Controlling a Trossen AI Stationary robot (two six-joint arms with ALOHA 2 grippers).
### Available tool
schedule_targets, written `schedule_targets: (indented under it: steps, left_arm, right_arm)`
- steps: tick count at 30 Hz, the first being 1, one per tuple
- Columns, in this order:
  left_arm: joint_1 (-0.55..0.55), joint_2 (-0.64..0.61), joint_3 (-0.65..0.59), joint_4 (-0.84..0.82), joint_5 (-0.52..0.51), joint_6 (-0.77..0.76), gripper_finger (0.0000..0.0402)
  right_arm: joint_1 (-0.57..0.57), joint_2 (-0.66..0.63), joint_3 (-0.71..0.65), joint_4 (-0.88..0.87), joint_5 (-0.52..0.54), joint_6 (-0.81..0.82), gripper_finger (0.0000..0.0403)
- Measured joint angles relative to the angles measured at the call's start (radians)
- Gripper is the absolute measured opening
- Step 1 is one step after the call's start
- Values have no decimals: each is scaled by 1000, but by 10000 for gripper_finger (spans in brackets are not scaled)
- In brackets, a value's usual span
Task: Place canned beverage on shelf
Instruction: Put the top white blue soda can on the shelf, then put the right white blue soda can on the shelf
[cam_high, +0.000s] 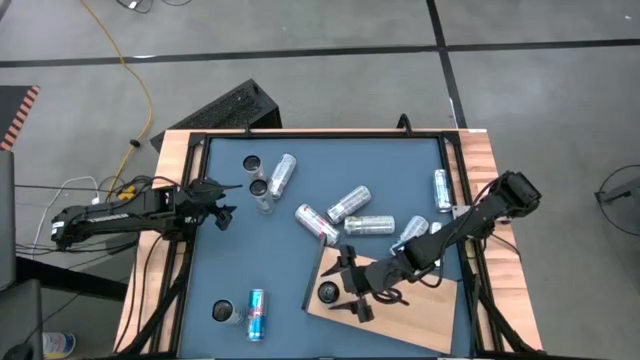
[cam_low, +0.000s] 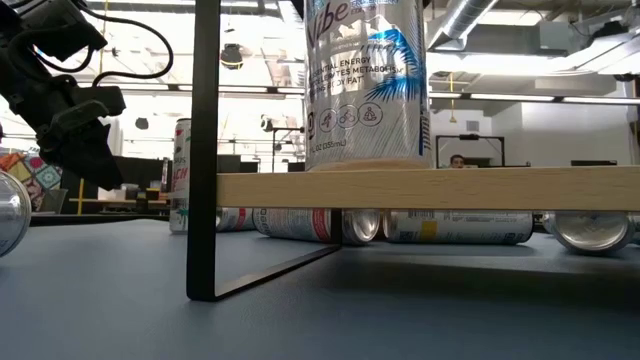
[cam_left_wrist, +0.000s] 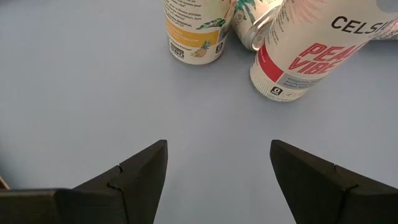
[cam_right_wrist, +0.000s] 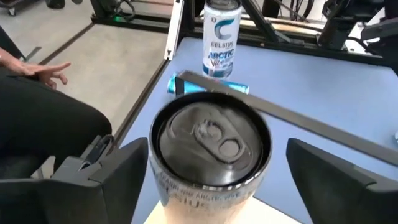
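A canned beverage (cam_high: 328, 292) stands upright on the light wooden shelf (cam_high: 420, 310), near its left end, at the table's near right. In the low view the can (cam_low: 365, 80) rests by its base on the board (cam_low: 430, 190). My right gripper (cam_right_wrist: 217, 174) is open, with one finger on each side of the can's upper wall (cam_right_wrist: 205, 199); from above it shows as the right gripper (cam_high: 343, 290). My left gripper (cam_high: 228, 205) waits open at the table's left, above the blue tabletop, facing two standing cans (cam_left_wrist: 196, 31). My right gripper comes at the can level and slanting down from the table's right. One finger (cam_right_wrist: 115, 177) stands right against the can's side wall (cam_right_wrist: 155, 186), and I cannot tell whether it touches. The other finger (cam_right_wrist: 336, 177) is clear of the can.
Several cans (cam_high: 350, 215) lie loose at the table's middle and right. At the near left one can (cam_right_wrist: 222, 37) stands and a blue one (cam_right_wrist: 205, 87) lies. The shelf's black leg (cam_low: 205, 150) stands in front. A person's hand (cam_right_wrist: 43, 71) shows beyond the table's edge.
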Motion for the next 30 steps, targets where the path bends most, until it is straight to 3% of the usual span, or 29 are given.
schedule_targets:
  steps: [12, 16, 22, 27, 30]
  left_arm:
    - [0, 0, 0, 0, 0, 0, 270]
    - [0, 0, 0, 0, 0, 0, 270]
    - [0, 0, 0, 0, 0, 0, 270]
    - [0, 0, 0, 0, 0, 0, 270]
    - [0, 0, 0, 0, 0, 0, 270]
  right_arm:
    - [12, -82, 0, -193, -21, 78, 366]
    - [10, -170, 0, -345, -7, 120, 366]
    - [-32, -276, 1, -722, 186, 223, 366]
    - [-118, -280, 0, -944, 190, 323, 366]
    - [-165, -266, 1, -1039, 129, 325, 366]
